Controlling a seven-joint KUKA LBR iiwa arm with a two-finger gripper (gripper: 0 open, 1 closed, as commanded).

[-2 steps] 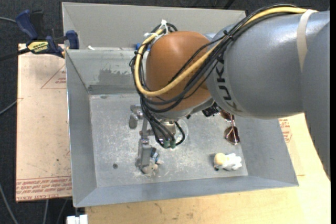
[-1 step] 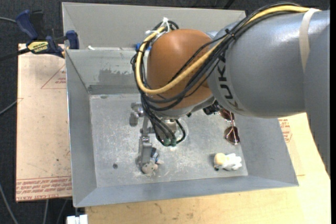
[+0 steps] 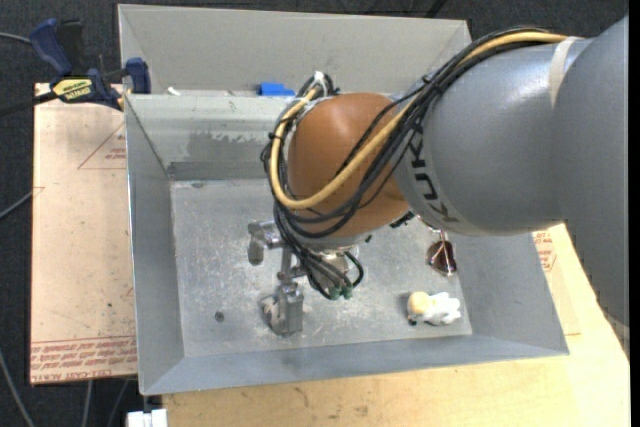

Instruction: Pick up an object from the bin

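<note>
The left part of the bin (image 3: 150,245) is bare scratched floor, with only a small dark speck (image 3: 218,317) near the front. Just right of that, left of the middle and near the front wall, the gripper (image 3: 283,310) hangs low, at or just above the floor. I cannot tell whether it is spread or pressed together, and I can make out no object in it or under it. Above it sits the round orange cover (image 3: 340,155) with its cables, and the thick grey arm (image 3: 520,135) runs off to the right. A blue thing (image 3: 272,89) peeks out at the back wall. Further right, well apart from the gripper, lie a small reddish-brown piece (image 3: 442,257) and, nearer the front, a small white toy (image 3: 433,307). By my judgement nothing is picked yet: the grasp and the lift are both left to do, and the likely candidates are those two things on the right.
</note>
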